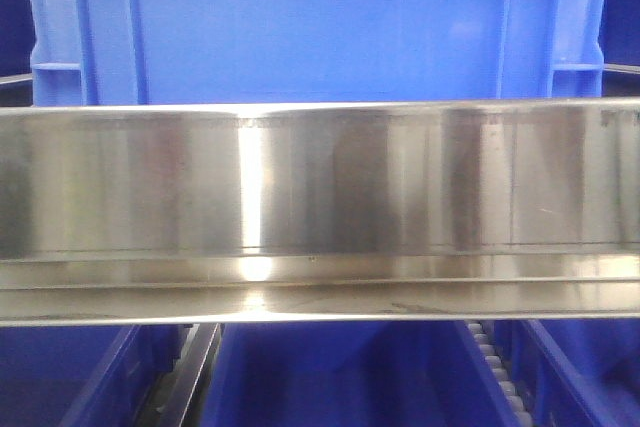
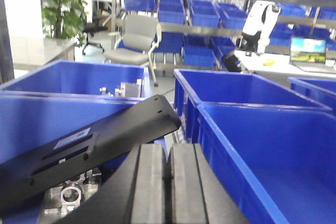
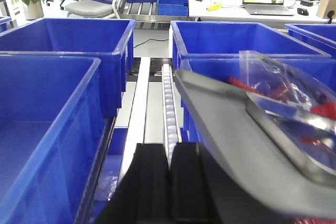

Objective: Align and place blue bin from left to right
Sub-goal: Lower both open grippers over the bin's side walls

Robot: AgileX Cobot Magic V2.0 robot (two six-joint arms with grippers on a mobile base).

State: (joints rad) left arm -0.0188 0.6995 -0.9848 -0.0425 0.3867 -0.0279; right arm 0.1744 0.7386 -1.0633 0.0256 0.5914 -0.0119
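Observation:
The blue bin (image 1: 320, 27) fills the upper part of the front view, its flat side wall facing me and rib grids at both top corners. A steel beam hides its lower part. No gripper shows in the front view. In the left wrist view my left gripper (image 2: 169, 148) is shut, pads pressed together with nothing between them, beside the wall of a blue tote (image 2: 262, 150). My right gripper (image 3: 169, 146) is also shut and empty, hanging over a roller track (image 3: 168, 93) that runs between totes.
A shiny steel shelf beam (image 1: 320, 207) crosses the front view, with more blue totes (image 1: 330, 377) below it. A black plate (image 2: 105, 140) and metal parts (image 2: 68, 195) lie left of the left gripper. A grey tray (image 3: 231, 129) with a plastic bag (image 3: 278, 87) sits right of the right gripper.

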